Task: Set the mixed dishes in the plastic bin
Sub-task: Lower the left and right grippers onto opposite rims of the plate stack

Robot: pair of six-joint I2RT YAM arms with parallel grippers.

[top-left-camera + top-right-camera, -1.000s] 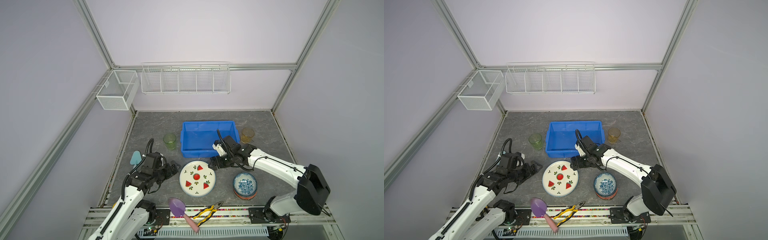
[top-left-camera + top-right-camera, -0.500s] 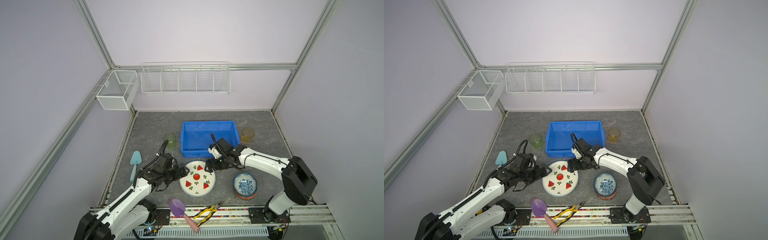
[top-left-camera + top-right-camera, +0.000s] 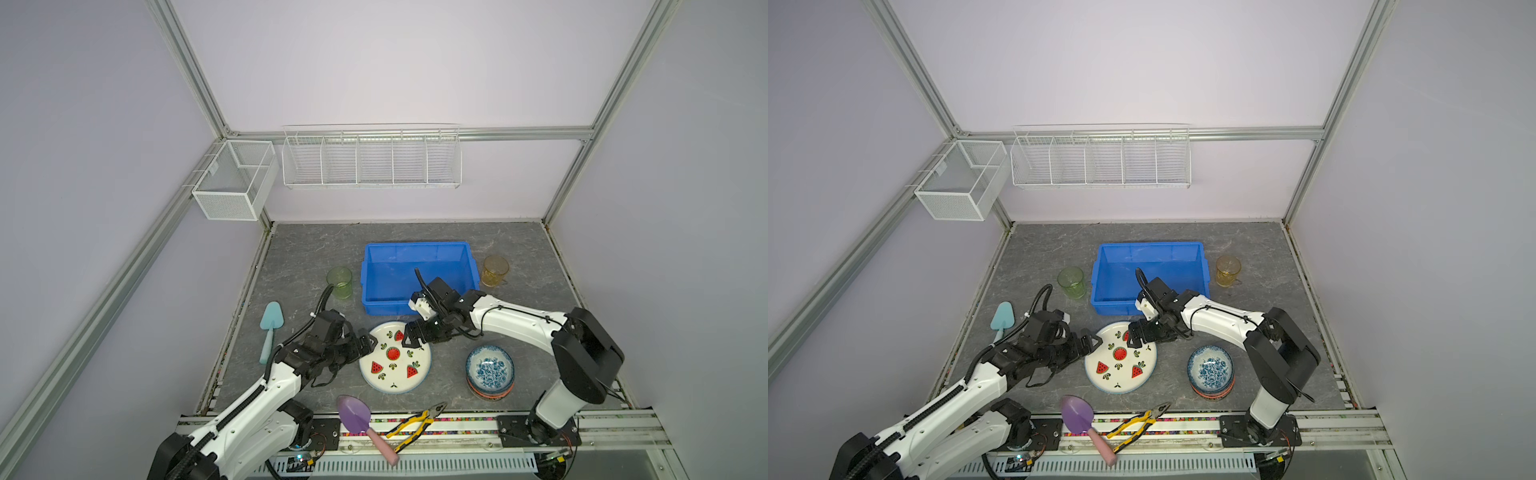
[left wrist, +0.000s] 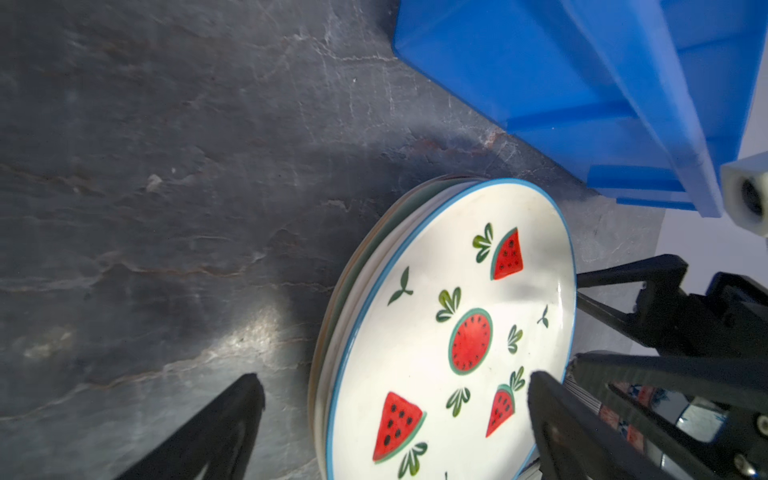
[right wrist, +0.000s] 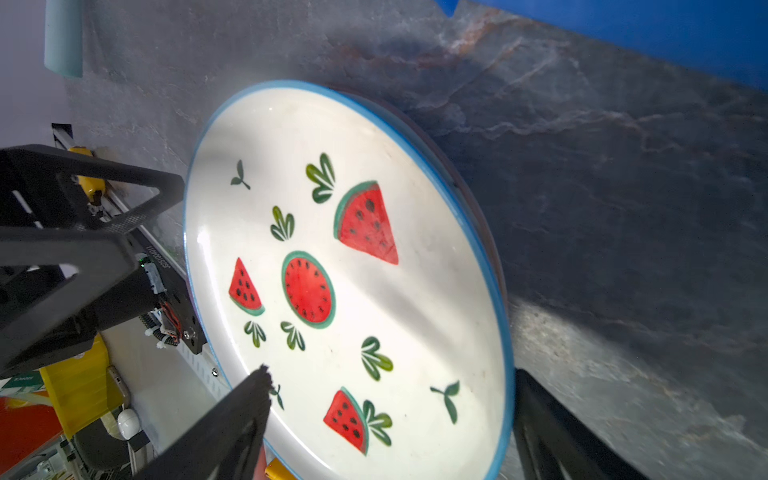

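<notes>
A watermelon plate tops a stack of plates in front of the blue plastic bin. My left gripper is open and straddles the stack's left rim, one finger over the plate, the other over the table. At the far right rim my right gripper is also open astride the edge. Neither holds anything. A green tumbler stands left of the bin and an amber tumbler right of it. Stacked bowls with a blue floral one on top sit right of the plates.
A teal trowel lies at the left. A purple trowel and yellow-handled pliers lie at the front edge. White wire baskets hang on the back wall, a smaller wire basket at the left corner.
My left arm has swung right, from beside the teal trowel to the plate's left rim. My right gripper has moved left, from the plate's right edge to over its far right rim.
</notes>
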